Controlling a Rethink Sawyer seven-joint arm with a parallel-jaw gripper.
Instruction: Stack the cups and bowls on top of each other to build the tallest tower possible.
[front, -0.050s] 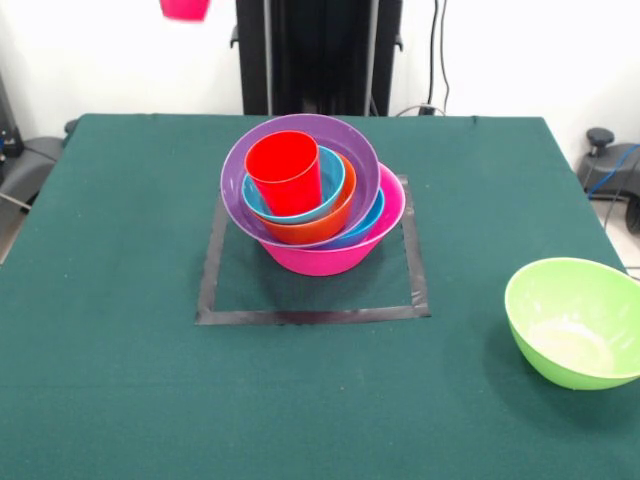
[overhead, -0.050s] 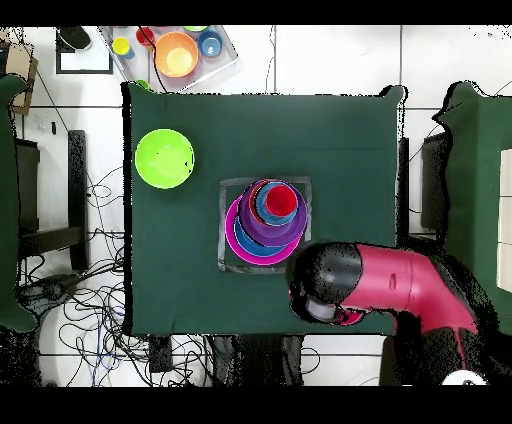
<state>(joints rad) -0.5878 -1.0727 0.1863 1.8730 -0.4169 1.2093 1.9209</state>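
Tower (front, -0.050s: 315, 200): a large pink bowl (front, -0.050s: 330, 258) was seen as base inside the taped square (front, -0.050s: 312, 315), with blue, orange, purple and smaller blue bowls nested in it and a red cup (front, -0.050s: 286, 171) on top.
Lime green bowl (front, -0.050s: 580, 320): stood alone on the green surface (front, -0.050s: 110, 380), well apart from the tower.
Front view only: a pink-red cup (front, -0.050s: 185, 8) was cut off by the top edge.
Overhead view only: the red and black arm (overhead, -0.050s: 375, 285) was shown beside the tower; a tray of spare dishes (overhead, -0.050s: 175, 52) lay off the surface.
Jaws: ordered shut.
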